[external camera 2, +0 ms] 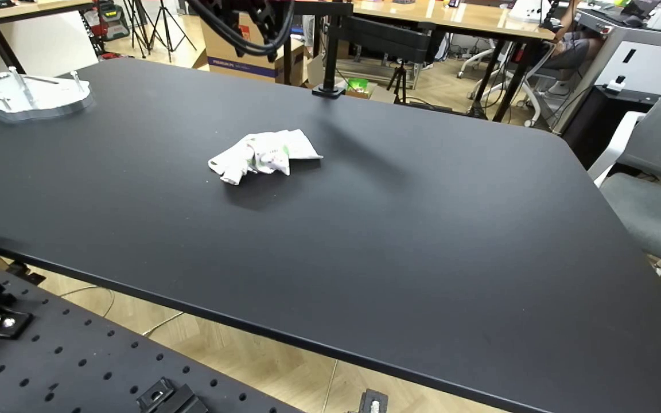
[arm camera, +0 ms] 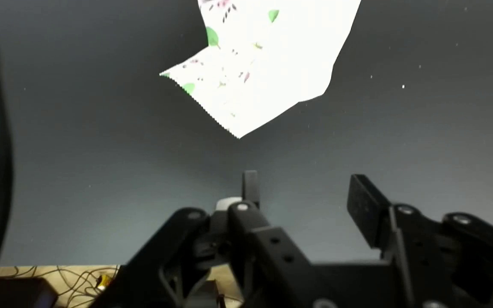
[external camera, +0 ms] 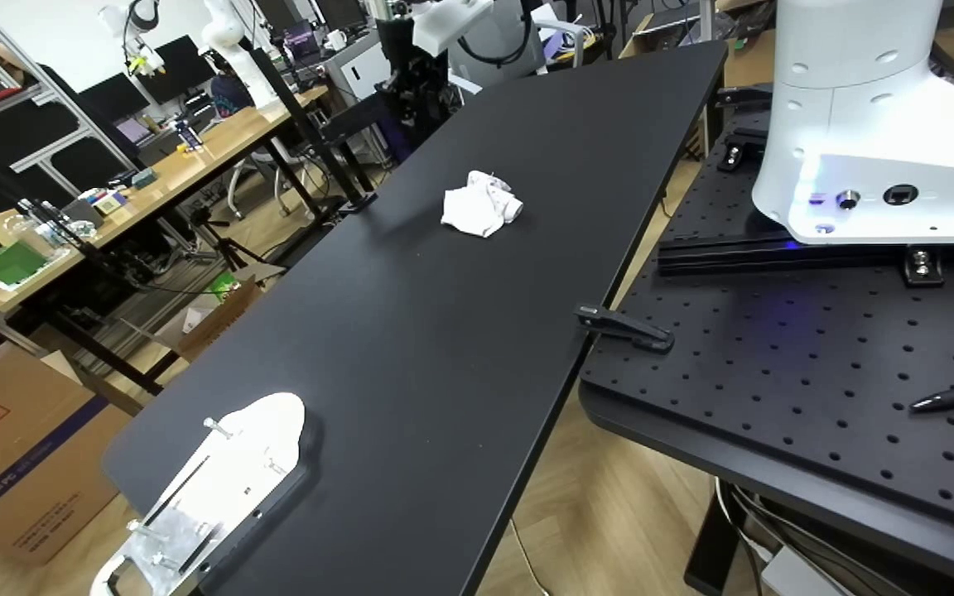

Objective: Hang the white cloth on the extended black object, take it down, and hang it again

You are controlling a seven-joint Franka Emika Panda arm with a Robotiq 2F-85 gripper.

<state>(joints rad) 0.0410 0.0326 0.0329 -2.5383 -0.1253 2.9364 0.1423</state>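
The white cloth (external camera: pixel 479 207) lies crumpled on the black table (external camera: pixel 436 331), loose; the gripper (arm camera: pixel 304 199) hangs with its jaws parted and nothing between them. The cloth should handle as a light, limp thing — no weight to fight, nothing to break, though likely to sag wherever it isn't pinched. A raised fold (external camera 2: pixel 270 154) near its middle looks the best hold, since a lone corner could slip out. The wrist view shows a leaf print (arm camera: pixel 212 37) and a zigzag edge (arm camera: pixel 208 109) but cuts the cloth off at the top; both exterior views give its whole lumpy outline. In an exterior view a black bar (external camera 2: pixel 387 39) juts from a post (external camera 2: pixel 332 57) at the table's far edge — probably the hanging place, though dark-on-dark makes that uncertain.
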